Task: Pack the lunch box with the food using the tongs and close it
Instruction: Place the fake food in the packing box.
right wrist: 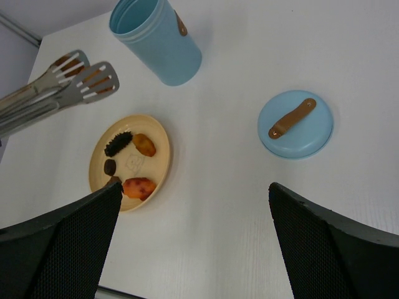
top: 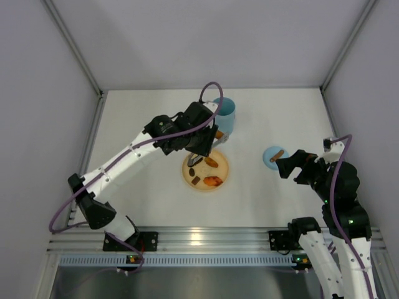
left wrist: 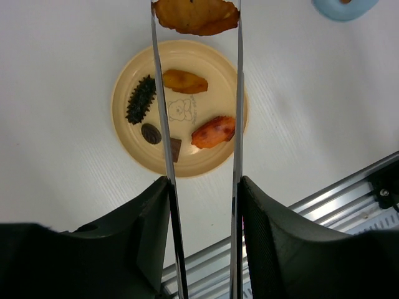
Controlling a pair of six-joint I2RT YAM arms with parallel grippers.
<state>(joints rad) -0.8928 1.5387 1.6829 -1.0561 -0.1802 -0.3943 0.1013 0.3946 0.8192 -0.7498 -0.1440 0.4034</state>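
My left gripper (left wrist: 202,184) is shut on the silver tongs (left wrist: 238,93), one finger pressing on each arm. A flat tan-brown piece of food (left wrist: 196,15) is pinched between the tongs' tips, lifted above the far edge of the yellow plate (left wrist: 124,78). Several more pieces lie on that plate, among them a dark spiky one (left wrist: 141,99) and an orange-red one (left wrist: 214,131). The light-blue lunch box (top: 224,115) stands upright and uncovered just beyond the plate (top: 222,176). My right gripper (right wrist: 196,243) hangs open and empty near the lid.
The flat light-blue lid (right wrist: 295,123) with its brown tab lies on the table to the right of the plate, just ahead of my right gripper (top: 285,166). Grey walls close off three sides. An aluminium rail (top: 206,240) runs along the near edge.
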